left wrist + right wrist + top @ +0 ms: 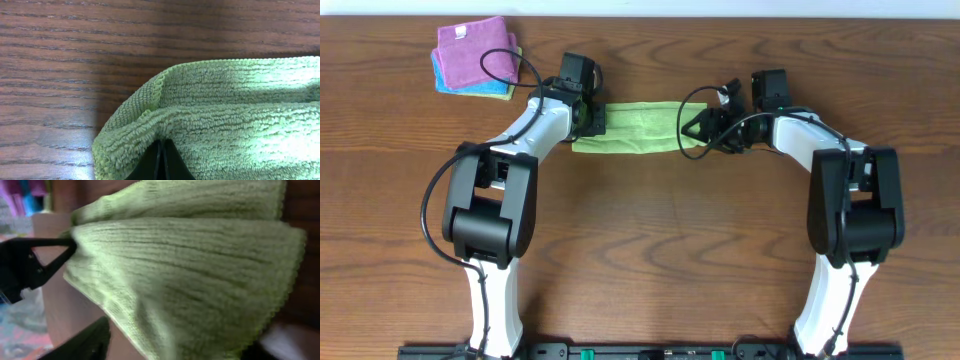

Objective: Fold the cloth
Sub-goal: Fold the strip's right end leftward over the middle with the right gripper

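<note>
The lime-green cloth lies as a folded strip on the wooden table, far middle. My left gripper is at its left end. In the left wrist view the fingers are pressed together on a fold of the cloth. My right gripper is at the cloth's right end. In the right wrist view its fingers stand wide apart with the blurred cloth between them. The left gripper's black finger shows at the far end. No white tag shows.
A stack of folded cloths, purple on top of blue and yellow, lies at the far left of the table. It shows blurred in the right wrist view. Both arms reach in from the near edge.
</note>
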Controlling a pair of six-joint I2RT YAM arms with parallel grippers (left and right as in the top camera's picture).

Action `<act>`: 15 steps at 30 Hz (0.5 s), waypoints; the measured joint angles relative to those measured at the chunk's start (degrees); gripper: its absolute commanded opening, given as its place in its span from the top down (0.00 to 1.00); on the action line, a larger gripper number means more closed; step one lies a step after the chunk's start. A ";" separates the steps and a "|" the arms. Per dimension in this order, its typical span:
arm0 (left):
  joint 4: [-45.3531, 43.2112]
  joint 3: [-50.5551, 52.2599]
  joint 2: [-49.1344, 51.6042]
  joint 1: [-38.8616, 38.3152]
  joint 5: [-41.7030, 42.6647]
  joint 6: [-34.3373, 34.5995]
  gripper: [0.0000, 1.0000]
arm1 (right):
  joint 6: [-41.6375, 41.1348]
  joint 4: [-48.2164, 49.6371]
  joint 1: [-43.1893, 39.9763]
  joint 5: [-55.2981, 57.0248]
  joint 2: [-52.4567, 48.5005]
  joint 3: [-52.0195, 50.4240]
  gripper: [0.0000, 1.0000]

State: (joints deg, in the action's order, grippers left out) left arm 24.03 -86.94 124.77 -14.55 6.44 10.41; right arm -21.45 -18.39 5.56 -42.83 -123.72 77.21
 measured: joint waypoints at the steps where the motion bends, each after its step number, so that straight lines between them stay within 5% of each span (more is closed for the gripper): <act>1: 0.02 0.00 0.00 0.00 0.00 0.00 0.94 | 0.00 0.11 0.02 0.26 0.00 0.17 0.32; 15: 0.28 -0.20 0.09 0.00 0.00 0.00 0.94 | -1.57 4.68 -0.02 5.27 0.00 0.72 0.25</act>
State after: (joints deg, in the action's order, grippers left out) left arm 24.32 -87.13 124.86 -14.55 6.44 10.41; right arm -23.03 -13.72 5.54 -37.56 -123.72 77.93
